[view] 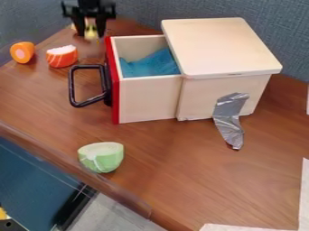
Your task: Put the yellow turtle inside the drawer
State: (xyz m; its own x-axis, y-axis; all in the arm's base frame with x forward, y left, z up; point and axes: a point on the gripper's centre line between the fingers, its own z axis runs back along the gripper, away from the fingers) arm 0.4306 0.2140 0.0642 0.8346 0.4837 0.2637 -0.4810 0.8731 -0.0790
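- Far left: we see an orange toy piece (pixel 21 52), with an orange-and-white one (pixel 62 56) just beside it.
- Upper left: we find the black gripper (pixel 90 34), the yellow turtle (pixel 91 33) at its lower end, outside the drawer (pixel 147 99); we cannot tell whether it is open or closed on the toy.
- Lower left: we note a green-and-white toy piece (pixel 101 158) near the table edge.
- Centre: we observe the drawer pulled out, blue cloth (pixel 151 63) inside.
- Right: we see the lidded wooden box (pixel 220 47), silver tape (pixel 228 119) on its side.
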